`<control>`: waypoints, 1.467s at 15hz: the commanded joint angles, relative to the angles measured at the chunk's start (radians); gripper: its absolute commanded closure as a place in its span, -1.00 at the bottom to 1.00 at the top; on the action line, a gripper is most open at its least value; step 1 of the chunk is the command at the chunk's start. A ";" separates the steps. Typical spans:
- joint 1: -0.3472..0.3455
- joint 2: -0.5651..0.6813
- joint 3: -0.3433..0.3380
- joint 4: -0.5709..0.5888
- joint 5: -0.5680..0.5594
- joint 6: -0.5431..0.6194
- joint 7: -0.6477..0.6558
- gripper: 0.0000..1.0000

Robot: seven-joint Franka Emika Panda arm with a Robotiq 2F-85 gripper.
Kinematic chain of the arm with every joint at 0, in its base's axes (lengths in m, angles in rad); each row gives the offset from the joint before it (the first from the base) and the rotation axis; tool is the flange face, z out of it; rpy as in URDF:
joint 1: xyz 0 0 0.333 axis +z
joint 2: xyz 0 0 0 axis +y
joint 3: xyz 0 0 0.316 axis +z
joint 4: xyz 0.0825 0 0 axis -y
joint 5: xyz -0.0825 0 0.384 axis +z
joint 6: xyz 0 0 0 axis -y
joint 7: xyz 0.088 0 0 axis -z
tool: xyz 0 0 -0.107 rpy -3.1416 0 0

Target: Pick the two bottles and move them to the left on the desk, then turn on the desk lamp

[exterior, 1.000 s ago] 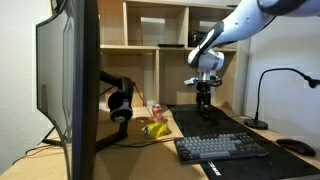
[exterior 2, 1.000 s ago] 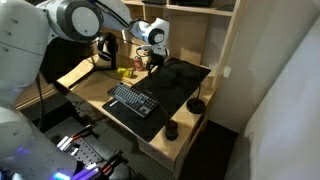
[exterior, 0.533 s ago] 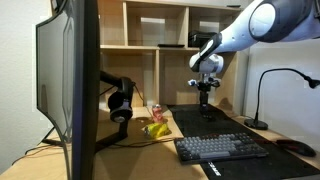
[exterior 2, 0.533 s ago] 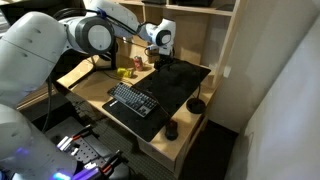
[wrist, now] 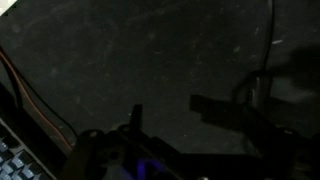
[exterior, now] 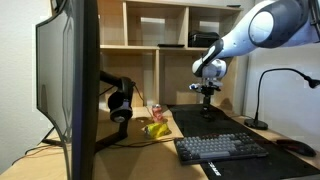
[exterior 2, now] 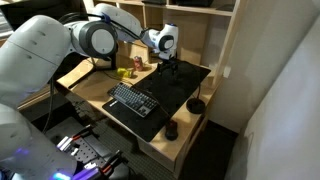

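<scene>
Well, the gripper hangs empty, jaws spread, above the black mat, probably readied for the desk lamp beyond; the pinkish-red can and yellow-green snack bag sit together off the mat beside the headphones, seemingly already moved

A pinkish-red and white can and a yellow-green snack bag are shown. The desk is seen in light wood, the mat and desk lamp in black.
</scene>
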 commanded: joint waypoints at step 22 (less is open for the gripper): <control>-0.147 0.145 0.102 0.196 0.018 0.008 -0.071 -1.00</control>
